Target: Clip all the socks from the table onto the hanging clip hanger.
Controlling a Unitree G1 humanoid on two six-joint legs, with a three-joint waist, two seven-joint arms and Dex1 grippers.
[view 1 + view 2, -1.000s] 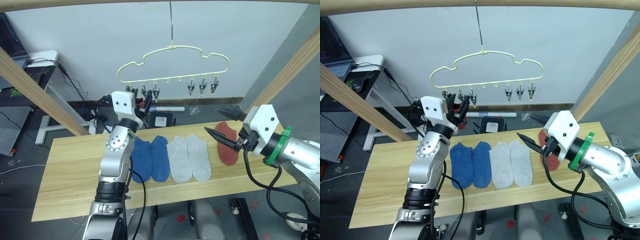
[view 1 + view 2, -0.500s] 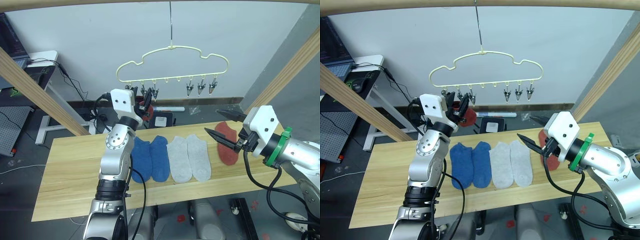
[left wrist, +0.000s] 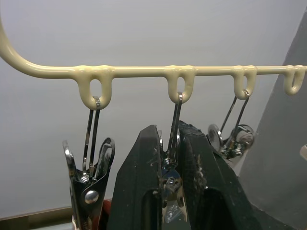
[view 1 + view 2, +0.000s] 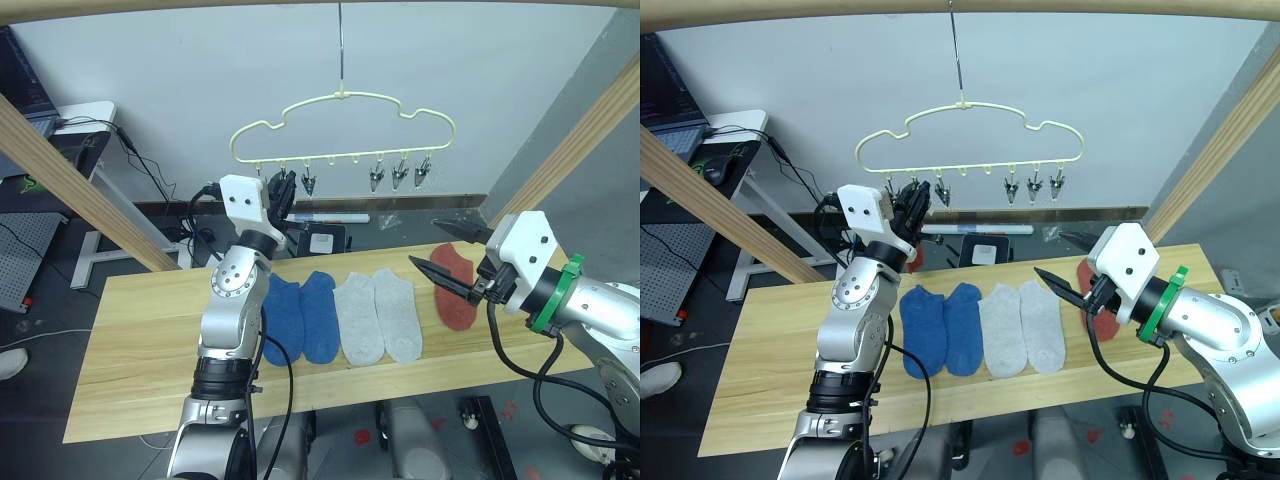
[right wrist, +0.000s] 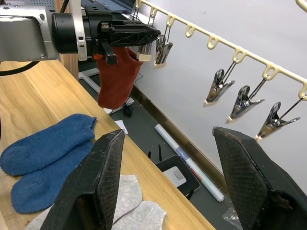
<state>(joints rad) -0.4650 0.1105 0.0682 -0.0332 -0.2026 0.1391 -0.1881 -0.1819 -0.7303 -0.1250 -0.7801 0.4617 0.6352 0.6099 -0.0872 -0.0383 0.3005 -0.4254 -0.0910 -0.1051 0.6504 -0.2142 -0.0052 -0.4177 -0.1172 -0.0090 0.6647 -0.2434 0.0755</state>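
left gripper (image 3: 169, 158) is up at the clip hanger (image 4: 345, 98), fingers pinched on the second clip (image 3: 170, 184) from its left end. a rust red sock (image 5: 116, 76) hangs at that gripper, probably already in the first clip, can't tell for sure. right gripper (image 4: 436, 255) hovers part open, empty, above the table (image 4: 140, 330) by the other red sock (image 4: 456, 287). two blue socks (image 4: 300, 317) and two grey socks (image 4: 378, 315) lie mid-table. judging: clipping step; next, fetch a sock for the pinched clip.

Left arm raised upright, left claw (image 3: 169, 158) pinched nearly closed, right claw (image 4: 437, 254) partly spread, forearm level
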